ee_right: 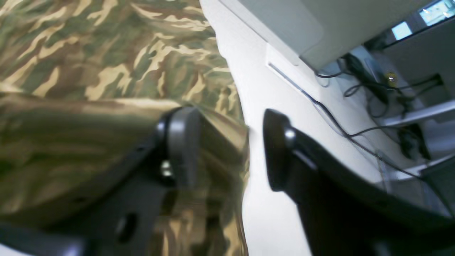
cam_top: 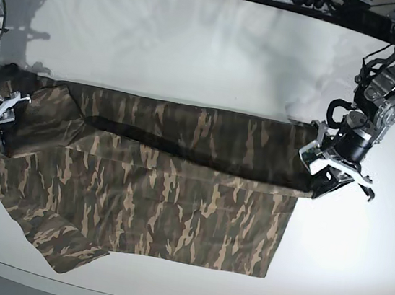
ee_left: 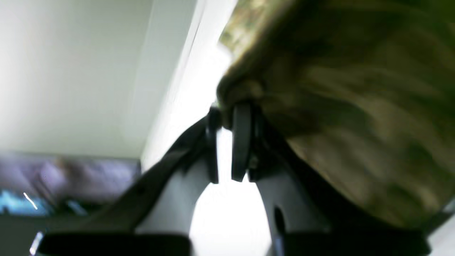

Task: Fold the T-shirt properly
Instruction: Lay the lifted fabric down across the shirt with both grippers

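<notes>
A white surface carries the camouflage T-shirt, partly lifted and stretched between both tools, its far edge folded over; the right tool stands wide apart, one finger in front of the cloth; the left tool, nearly together, pinches a bunched T-shirt corner.

Motion blur smears the T-shirt in the left wrist view, and its edges cut the cloth off.

Matt camouflage cloth T-shirt; smooth white table; black plastic-looking jaws.
</notes>
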